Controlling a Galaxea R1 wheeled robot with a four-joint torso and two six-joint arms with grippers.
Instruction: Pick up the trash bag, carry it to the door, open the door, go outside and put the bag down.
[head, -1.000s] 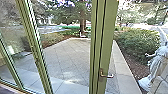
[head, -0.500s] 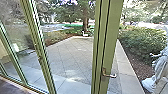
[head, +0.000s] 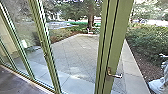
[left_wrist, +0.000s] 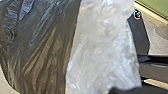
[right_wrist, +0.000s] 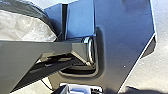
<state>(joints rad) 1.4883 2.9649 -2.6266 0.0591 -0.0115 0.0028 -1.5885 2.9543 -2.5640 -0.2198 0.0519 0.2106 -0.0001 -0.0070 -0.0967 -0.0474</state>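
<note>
The door, a green frame (head: 112, 47) with glass beside it, stands in front in the head view, a lever handle (head: 114, 75) on its right part. In the left wrist view the trash bag (left_wrist: 47, 45) shows large and close, with a dark crinkled part and a whitish translucent part side by side. Part of the trash bag (right_wrist: 27, 25) also shows in the right wrist view, beyond the robot's own jointed bar. The fingers of both grippers cannot be made out.
Through the glass lies a paved yard (head: 75, 55) with a pale border. Bushes (head: 147, 42) and a pale statue (head: 160, 80) are on the right, a tree trunk (head: 90, 22) farther back. Green-framed glass panels (head: 43, 45) run along the left, beside the dark indoor floor (head: 20, 80).
The head camera has shifted: door frame, handle and statue stand farther right in the head view, and more indoor floor shows at lower left.
</note>
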